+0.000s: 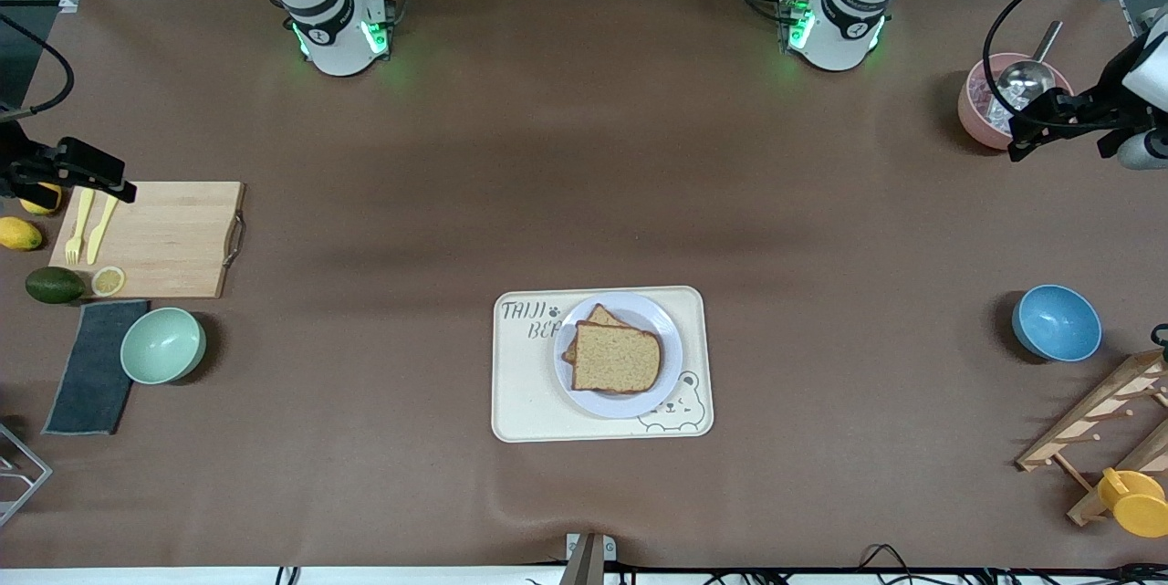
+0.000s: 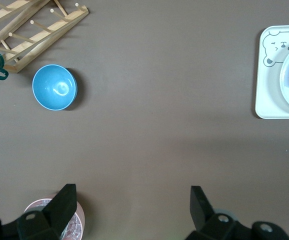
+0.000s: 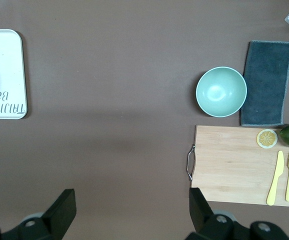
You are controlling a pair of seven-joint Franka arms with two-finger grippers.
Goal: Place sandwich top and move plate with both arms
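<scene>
Sandwich top [image 1: 617,357] is nowhere near my pincers: it lies flat on the plate [image 1: 663,384], which sits on the cream tray [image 1: 529,393] at the table's middle, near the front camera. From my left gripper [image 2: 133,210] outward: its fingers [image 2: 64,200] stand wide apart with nothing between them, over the table at the left arm's end, above the pink bowl [image 1: 976,115] holding a metal scoop [image 1: 1027,74]. Nearer the front camera lie the blue bowl [image 1: 1057,322] and a wooden rack [image 1: 1104,425]. My right gripper [image 3: 133,210] is spread just as wide and bare, over the right arm's end, at the cutting board [image 1: 164,238] with its yellow fork [image 1: 77,224], knife [image 1: 102,227] and lemon slice [image 1: 108,280]. The green bowl [image 1: 163,345] and grey cloth [image 1: 96,366] lie nearer the camera.

The slice's long axis runs along the table's length, its flat edge toward the right arm's end. Another slice [image 1: 598,318] peeks out beneath it. Only the front view shows the bread whole; the left wrist view catches a sliver of it, the right wrist view only the tray's end.
</scene>
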